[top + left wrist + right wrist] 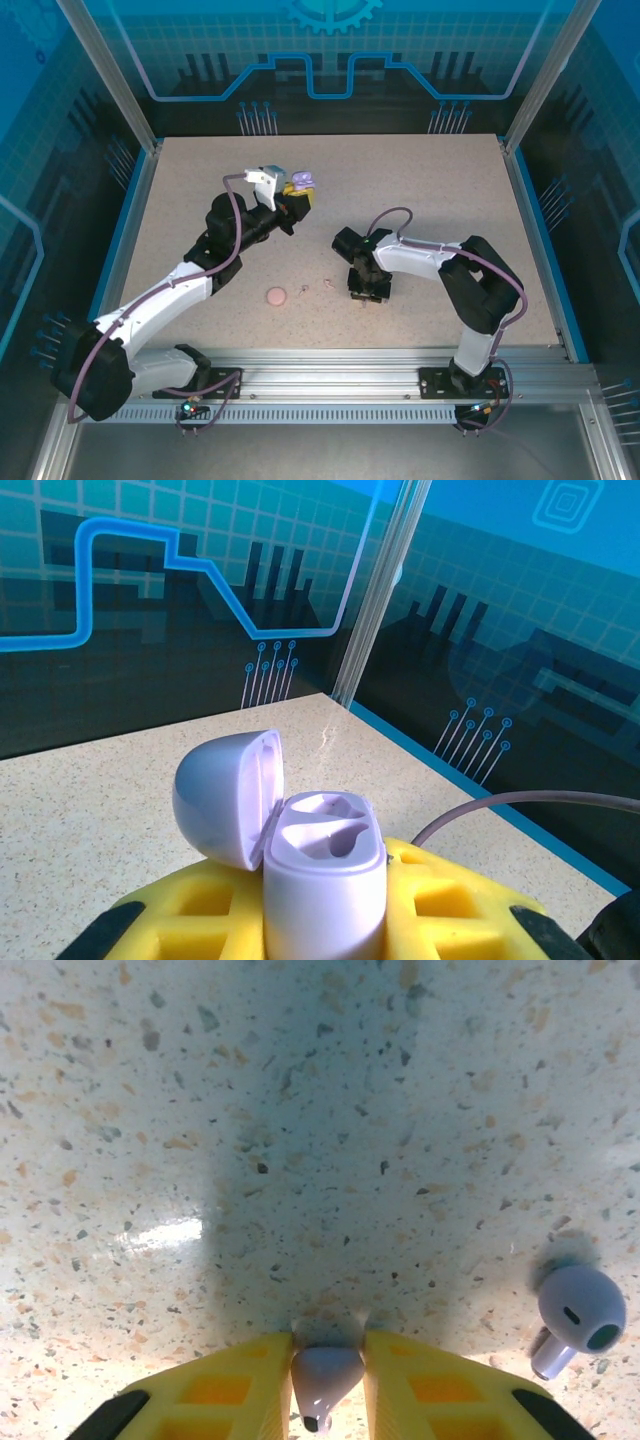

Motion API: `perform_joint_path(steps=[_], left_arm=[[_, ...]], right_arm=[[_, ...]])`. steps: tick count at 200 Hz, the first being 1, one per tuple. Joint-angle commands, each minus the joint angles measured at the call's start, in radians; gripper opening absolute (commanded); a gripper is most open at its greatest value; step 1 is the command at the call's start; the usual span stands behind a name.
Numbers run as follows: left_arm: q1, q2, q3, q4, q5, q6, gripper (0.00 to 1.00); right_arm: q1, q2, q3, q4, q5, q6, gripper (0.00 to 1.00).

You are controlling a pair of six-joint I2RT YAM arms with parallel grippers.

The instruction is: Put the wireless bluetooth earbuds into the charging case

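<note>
My left gripper (pixel 297 190) is raised over the back of the table, shut on a lavender charging case (pixel 325 885). The case stands upright between the yellow fingers (pixel 455 910). Its lid (pixel 222 798) is flipped open to the left, and both wells look empty. My right gripper (pixel 366 296) points down at the table's middle. Its jaws press on both sides of a lavender earbud (pixel 326 1375) that rests on the tabletop. A second lavender earbud (pixel 578 1312) lies on the table just to the right of those fingers.
A round pink case (pixel 276 296) lies shut on the speckled table (pixel 430 190), left of my right gripper. Two tiny pink earbuds (pixel 305 291) (pixel 328 284) lie between that case and the gripper. Printed panel walls and metal posts ring the table.
</note>
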State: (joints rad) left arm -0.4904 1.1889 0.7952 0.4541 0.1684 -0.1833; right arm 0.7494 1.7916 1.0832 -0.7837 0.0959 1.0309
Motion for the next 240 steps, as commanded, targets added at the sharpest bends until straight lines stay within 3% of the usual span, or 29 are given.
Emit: perform_joint_path(steps=[1,43,97,173,240], left_arm=[[-0.011,-0.026,-0.004,0.029,-0.013,0.02,0.0],[-0.015,-0.023,-0.004,0.033,-0.006,0.015,0.0],[-0.019,-0.021,-0.021,0.078,0.004,0.017,0.0],[-0.032,-0.01,-0.076,0.219,0.047,0.085,0.0],[-0.059,0.01,-0.113,0.337,0.047,0.197,0.0]], right_arm=[[-0.018,0.015,-0.037,0.02,0.017,-0.011,0.22],[-0.018,-0.006,-0.052,0.058,0.011,-0.056,0.13],[-0.013,-0.1,-0.081,0.148,0.022,-0.152,0.09],[-0.025,-0.341,-0.084,0.205,0.043,-0.278,0.09],[-0.103,-0.501,0.081,0.125,0.042,-0.414,0.1]])
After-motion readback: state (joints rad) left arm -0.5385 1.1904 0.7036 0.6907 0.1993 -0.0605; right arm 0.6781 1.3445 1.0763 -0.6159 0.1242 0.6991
